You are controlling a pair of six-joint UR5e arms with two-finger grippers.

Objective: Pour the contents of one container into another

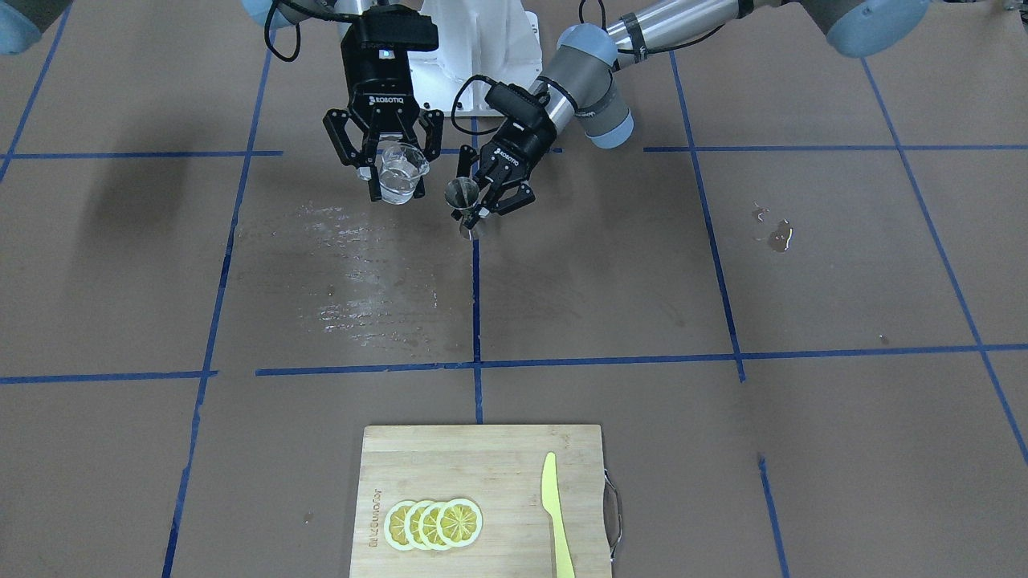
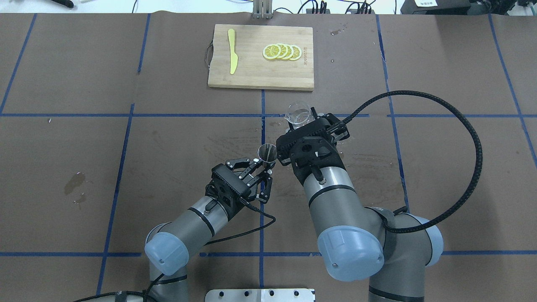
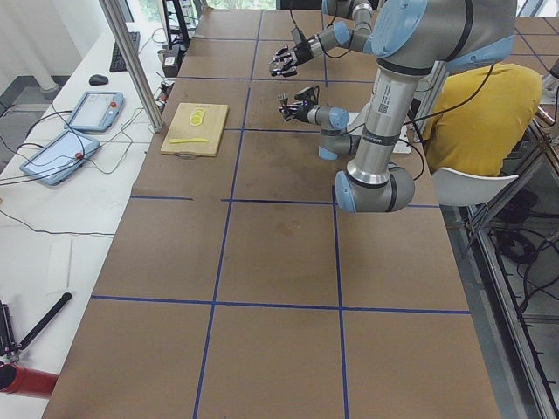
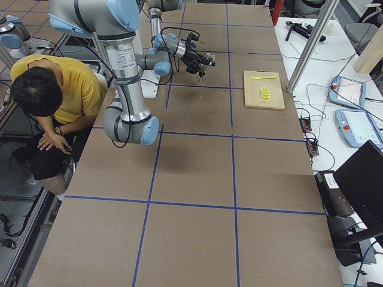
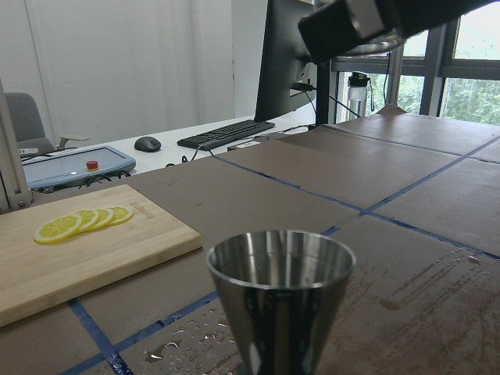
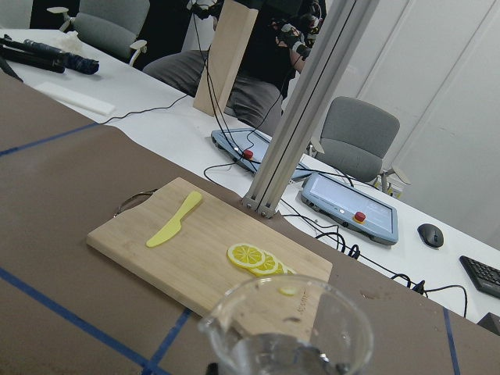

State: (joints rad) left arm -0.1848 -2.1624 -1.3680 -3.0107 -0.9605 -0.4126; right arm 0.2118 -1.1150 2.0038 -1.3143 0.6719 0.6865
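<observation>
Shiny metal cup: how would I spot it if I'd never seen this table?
Start at the brown table, on the side away from the wooden cutting board. There the left tool holds the metal cup: silvery and hourglass-shaped, unlike the see-through glass cup beside it.

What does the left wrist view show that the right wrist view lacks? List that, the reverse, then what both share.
Only left wrist: the metal jigger up close, with water droplets on the table around it. Only right wrist: the glass cup with liquid inside, and the yellow knife. Both: the cutting board with lemon slices.
</observation>
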